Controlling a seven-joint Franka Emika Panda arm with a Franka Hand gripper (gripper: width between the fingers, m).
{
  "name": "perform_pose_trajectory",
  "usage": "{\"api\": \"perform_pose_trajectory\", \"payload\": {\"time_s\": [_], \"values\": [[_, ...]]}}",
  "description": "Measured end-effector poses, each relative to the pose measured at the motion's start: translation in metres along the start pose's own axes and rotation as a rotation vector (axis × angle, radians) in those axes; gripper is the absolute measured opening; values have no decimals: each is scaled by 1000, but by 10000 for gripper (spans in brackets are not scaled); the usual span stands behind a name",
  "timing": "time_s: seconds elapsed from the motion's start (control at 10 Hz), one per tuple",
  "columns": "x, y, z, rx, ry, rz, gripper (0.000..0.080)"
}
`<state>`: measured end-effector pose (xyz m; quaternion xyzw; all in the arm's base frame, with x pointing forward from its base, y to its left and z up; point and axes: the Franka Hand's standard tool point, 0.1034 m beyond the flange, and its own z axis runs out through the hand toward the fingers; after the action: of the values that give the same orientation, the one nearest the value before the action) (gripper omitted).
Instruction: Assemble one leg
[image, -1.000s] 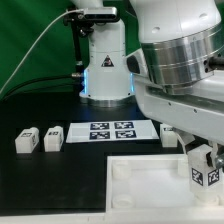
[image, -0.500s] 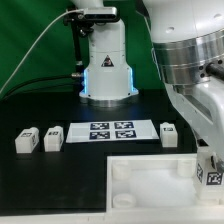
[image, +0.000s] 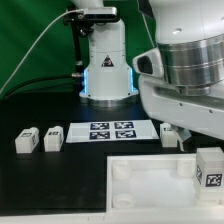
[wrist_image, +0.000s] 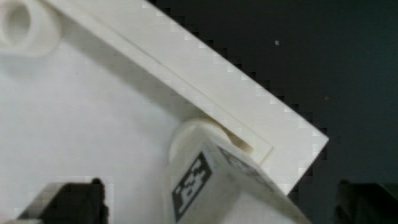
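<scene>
A white leg (image: 210, 168) with a square tag stands upright at the tray's (image: 140, 180) corner on the exterior view's right. In the wrist view the leg (wrist_image: 231, 185) rises from a round corner socket (wrist_image: 210, 140) of the tray (wrist_image: 89, 130). My gripper (wrist_image: 217, 205) is around the leg's top. Its dark fingers (wrist_image: 71, 200) stand wide apart, with gaps to the leg on both sides. In the exterior view one finger shows below the arm's body.
Two loose legs (image: 26, 140) (image: 53, 137) lie at the exterior view's left, and another leg (image: 170, 133) lies right of the marker board (image: 112, 130). The arm's base (image: 105, 70) stands behind the board. A second socket (wrist_image: 25, 30) shows in the wrist view.
The arm carried the leg toward the exterior view's right and down onto the tray's corner. The arm's body now sits higher and further left.
</scene>
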<state>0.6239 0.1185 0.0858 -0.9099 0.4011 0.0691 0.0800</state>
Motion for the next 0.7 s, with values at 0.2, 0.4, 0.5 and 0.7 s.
{"api": "perform_pose_trajectory", "payload": {"time_s": [0.2, 0.4, 0.5, 0.7], "values": [[0, 0, 1, -1, -1, -175, 649], [3, 0, 5, -51, 23, -595, 649], [7, 0, 5, -49, 35, -744, 649], [9, 0, 5, -45, 48, -766, 649]]}}
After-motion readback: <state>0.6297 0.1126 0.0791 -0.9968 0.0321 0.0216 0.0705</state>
